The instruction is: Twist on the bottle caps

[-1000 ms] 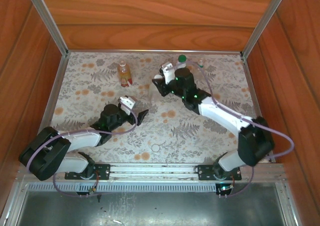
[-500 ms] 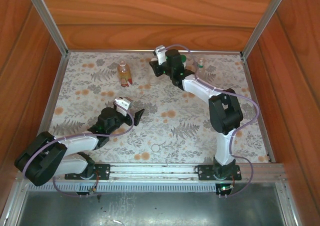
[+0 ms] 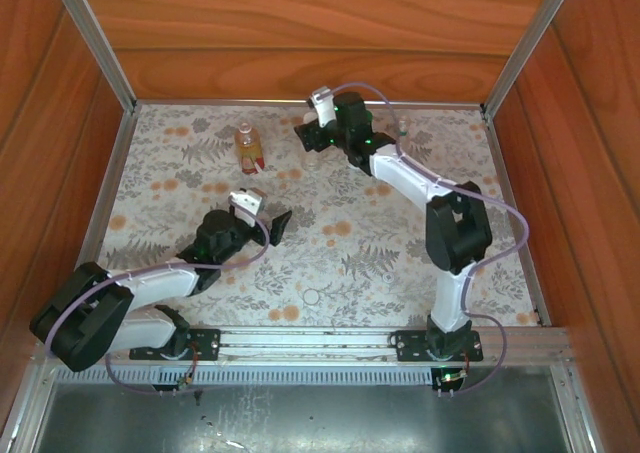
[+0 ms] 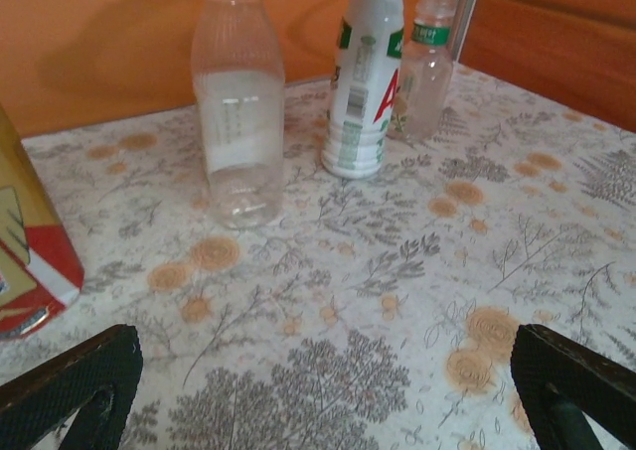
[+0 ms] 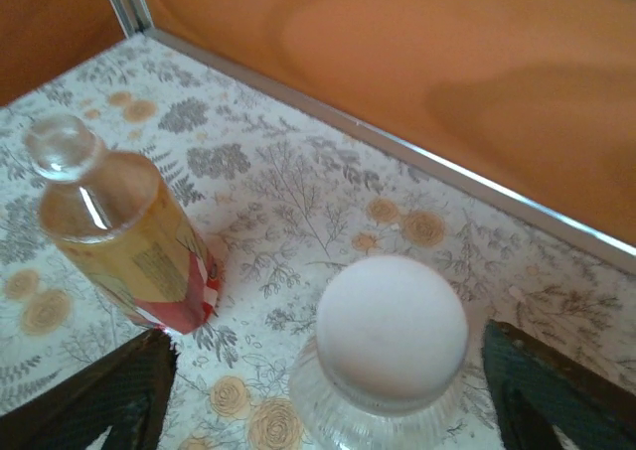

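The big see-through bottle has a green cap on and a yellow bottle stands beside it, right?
No. In the right wrist view the cap on the big see-through bottle is white, not green. The yellow bottle does stand beside it.

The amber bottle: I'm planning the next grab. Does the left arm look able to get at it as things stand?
Probably yes. The amber bottle stands alone, ahead and left of the open left fingers, with only bare tablecloth between them.
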Available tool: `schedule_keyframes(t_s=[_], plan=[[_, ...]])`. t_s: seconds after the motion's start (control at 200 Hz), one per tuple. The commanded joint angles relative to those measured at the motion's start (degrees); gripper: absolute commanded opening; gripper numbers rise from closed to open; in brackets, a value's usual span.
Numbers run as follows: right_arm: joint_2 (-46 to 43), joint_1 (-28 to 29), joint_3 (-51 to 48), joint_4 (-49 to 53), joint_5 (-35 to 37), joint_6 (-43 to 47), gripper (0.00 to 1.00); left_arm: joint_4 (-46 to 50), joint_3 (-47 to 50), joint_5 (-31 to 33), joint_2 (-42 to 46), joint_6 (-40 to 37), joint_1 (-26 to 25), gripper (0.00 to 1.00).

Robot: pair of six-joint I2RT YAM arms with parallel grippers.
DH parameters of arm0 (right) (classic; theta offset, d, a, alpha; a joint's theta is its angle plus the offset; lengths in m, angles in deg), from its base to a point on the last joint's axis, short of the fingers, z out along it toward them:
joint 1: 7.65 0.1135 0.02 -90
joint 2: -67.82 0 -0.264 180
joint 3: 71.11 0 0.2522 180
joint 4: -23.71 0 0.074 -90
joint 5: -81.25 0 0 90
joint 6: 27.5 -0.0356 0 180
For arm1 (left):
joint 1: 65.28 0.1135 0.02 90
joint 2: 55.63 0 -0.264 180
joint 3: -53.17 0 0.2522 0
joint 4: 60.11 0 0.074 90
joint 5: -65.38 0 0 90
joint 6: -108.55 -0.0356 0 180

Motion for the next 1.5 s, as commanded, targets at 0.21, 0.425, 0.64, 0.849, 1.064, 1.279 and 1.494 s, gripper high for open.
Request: schedule_keyframes(t_s=[0.21, 0.425, 0.64, 0.849, 1.064, 1.279, 1.494], plan=[[-16.09, -4.8, -7.75, 7.89, 9.97, -2.21, 0.89, -0.24, -7.93, -3.57, -7.14, -0.46, -2.15, 1.0], [-18.07, -14.07, -8.94, 11.88, 11.89, -5.65, 0.88, -0.24, -16.08, -9.3, -13.82, 1.96, -3.07, 1.0], [-12.04, -22.48, -6.03, 14.28, 2.85, -6.49, 0.87, -0.27, -20.19, -10.8, -17.6, 2.72, -3.6, 1.0], [-3.2, -25.14, 0.18, 17.0, 1.86, -5.83, 0.83, -0.22, -21.44, -9.88, -19.41, 1.92, -3.64, 1.0], [2.98, -26.31, 4.22, 17.13, 2.3, -5.66, 0.73, -0.25, -20.32, -9.79, -18.88, 1.67, -3.67, 1.0], [5.58, -26.46, 5.41, 16.5, 1.68, -4.19, 0.58, -0.29, -20.31, -9.16, -19.06, 1.27, -3.66, 1.0], [7.4, -26.52, 6.61, 15.53, -0.22, -1.66, 0.48, -0.27, -20.17, -12.86, -18.29, 0.59, -3.71, 1.0]])
